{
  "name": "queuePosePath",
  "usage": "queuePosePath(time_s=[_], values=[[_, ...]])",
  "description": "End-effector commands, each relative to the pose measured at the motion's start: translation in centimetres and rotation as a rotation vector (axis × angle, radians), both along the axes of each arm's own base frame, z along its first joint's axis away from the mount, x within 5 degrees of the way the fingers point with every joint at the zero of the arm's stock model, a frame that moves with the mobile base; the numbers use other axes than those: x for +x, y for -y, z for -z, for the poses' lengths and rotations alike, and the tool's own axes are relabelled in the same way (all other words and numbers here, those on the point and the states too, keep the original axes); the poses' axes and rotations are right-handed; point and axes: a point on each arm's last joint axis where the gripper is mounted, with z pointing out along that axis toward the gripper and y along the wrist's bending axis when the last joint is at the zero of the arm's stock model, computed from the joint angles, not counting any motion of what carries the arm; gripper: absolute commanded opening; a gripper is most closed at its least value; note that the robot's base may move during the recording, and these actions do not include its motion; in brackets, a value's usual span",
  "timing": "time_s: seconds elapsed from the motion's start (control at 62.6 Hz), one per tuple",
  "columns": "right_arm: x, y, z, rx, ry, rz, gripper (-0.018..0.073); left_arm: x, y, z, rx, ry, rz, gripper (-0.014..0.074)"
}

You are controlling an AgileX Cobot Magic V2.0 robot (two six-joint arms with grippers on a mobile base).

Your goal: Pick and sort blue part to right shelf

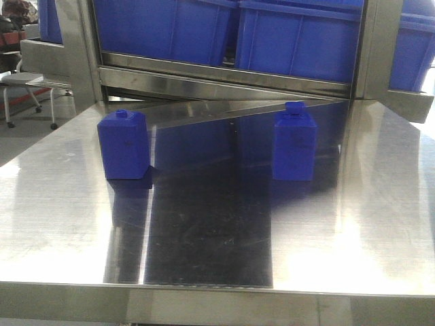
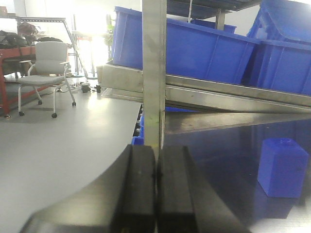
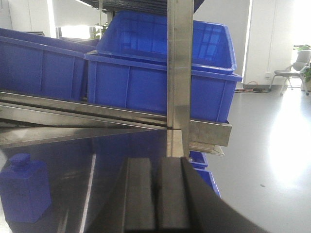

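Right shelf (image 1: 224, 76) is standing just beyond the far edge of the desk (image 1: 353, 224), ahead of both pincers. Its steel rails are sloping and its upright post (image 3: 179, 73) is sitting dead ahead of the right pincer (image 3: 160, 165). Big blue bins (image 1: 299, 41) are resting in tiers on the rails, open tops up, probably so that parts can be dropped in from the front.

The desk is carrying both parts well out from the rack, likely staged for an easy reach from either arm.

Left pincer (image 2: 156, 155) is hovering low with pads pressed together and nothing between them. Right pincer is doing the same, pads together and empty. Neither is touching a part, so the pick is not yet begun; either pincer is needing to spread before a grasp.

One blue part (image 2: 282, 167) is standing upright, nub up, ahead and to the right of the left pincer. Another blue part (image 3: 24, 187) is standing upright ahead and to the left of the right pincer. So both are lying between the two arms and apart from each other, as the front view is showing (image 1: 124, 146) (image 1: 294, 142). The one nearer the right pincer is looking like the shorter carry to the shelf.
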Motion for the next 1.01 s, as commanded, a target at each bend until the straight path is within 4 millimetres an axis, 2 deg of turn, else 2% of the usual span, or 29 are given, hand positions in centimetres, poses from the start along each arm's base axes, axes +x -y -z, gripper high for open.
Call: queuePosePath(time_s=[0.0, 0.16, 0.319, 0.479, 0.719, 0.847, 0.99], values=[[-0.6, 0.0, -1.8, -0.007, 0.142, 0.003, 0.0057, -0.2, 0.0, -0.2, -0.013, 0.084, 0.003, 0.0123], [-0.7, 0.0, -2.4, -0.006, 0.115, 0.005, 0.0057, -0.2, 0.0, -0.2, -0.013, 0.084, 0.003, 0.0123], [-0.7, 0.1, -3.3, -0.006, -0.027, 0.010, 0.0057, -0.2, 0.0, -0.2, -0.013, 0.084, 0.003, 0.0123], [0.3, 0.1, -5.0, -0.006, -0.144, 0.012, 0.0057, -0.2, 0.0, -0.2, -0.013, 0.084, 0.003, 0.0123], [4.3, 0.1, -7.2, 0.020, -0.265, 0.009, 0.0057, -0.2, 0.0, -0.2, -0.013, 0.084, 0.003, 0.0123], [6.3, 0.0, -7.7, 0.071, -0.334, 0.003, 0.0057, -0.2, 0.0, -0.2, -0.013, 0.084, 0.003, 0.0123], [8.5, -0.7, -7.6, 0.025, -0.428, -0.046, 0.0057, -0.2, 0.0, -0.2, -0.013, 0.084, 0.003, 0.0123]])
